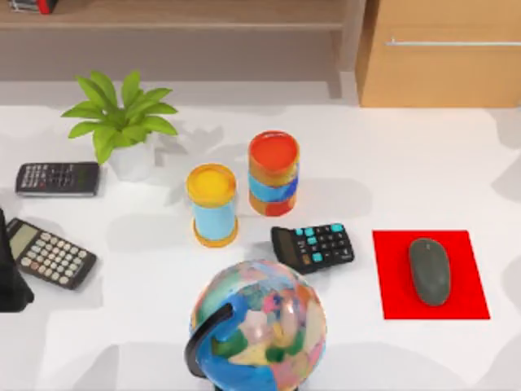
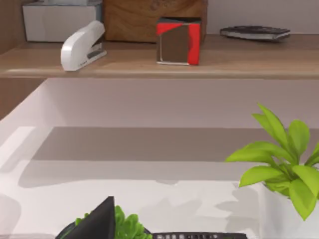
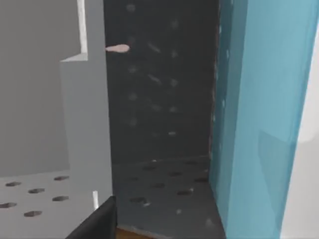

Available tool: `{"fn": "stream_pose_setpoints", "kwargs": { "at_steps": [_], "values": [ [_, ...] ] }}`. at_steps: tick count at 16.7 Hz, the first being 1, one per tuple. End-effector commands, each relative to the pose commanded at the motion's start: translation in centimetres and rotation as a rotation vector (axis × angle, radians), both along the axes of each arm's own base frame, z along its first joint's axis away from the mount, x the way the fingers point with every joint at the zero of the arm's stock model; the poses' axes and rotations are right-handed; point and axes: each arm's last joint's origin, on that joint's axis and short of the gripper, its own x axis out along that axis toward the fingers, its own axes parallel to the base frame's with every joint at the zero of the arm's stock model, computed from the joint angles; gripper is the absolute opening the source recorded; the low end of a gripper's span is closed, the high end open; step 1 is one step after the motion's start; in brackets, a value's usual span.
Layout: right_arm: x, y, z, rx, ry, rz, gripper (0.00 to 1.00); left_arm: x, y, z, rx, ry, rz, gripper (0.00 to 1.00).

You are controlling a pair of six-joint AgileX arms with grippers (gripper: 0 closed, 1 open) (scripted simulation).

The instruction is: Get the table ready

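Left gripper (image 2: 97,222) low at the far left of the table (image 1: 407,163), facing the plant (image 2: 279,159) and the wooden shelf (image 2: 149,62); can't tell if spread or pressed together. Same story for the right gripper (image 3: 97,223): just a dark sliver in front of grey and teal panels in its wrist view, so no call on its state either.

Table itself: big glossy white desktop, running the full width of the top view, below the shelf and the light wood cabinet (image 1: 440,53).

On it, going left to right:
- two calculators, a black one (image 1: 57,178) beside the plant's white pot and a light-keyed one (image 1: 50,254) right next to the left arm (image 1: 12,273)
- two upright cylinders near the middle, yellow-topped (image 1: 212,205) and orange-topped (image 1: 273,173), close but apart
- a teal-keyed calculator (image 1: 313,247) just behind the globe (image 1: 259,326)
- a grey mouse (image 1: 429,271) resting on a red pad (image 1: 391,277)

Up on the shelf: white stapler (image 2: 82,45) and a red block (image 2: 178,41).
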Motion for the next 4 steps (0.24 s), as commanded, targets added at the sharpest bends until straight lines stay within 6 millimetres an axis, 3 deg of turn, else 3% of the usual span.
{"fn": "stream_pose_setpoints", "kwargs": {
  "at_steps": [4],
  "values": [
    [-1.65, -0.34, -0.76, 0.014, 0.019, -0.017, 1.00, 0.00, 0.00, 0.00, 0.000, 0.000, 0.000, 1.00]
  ]
}}
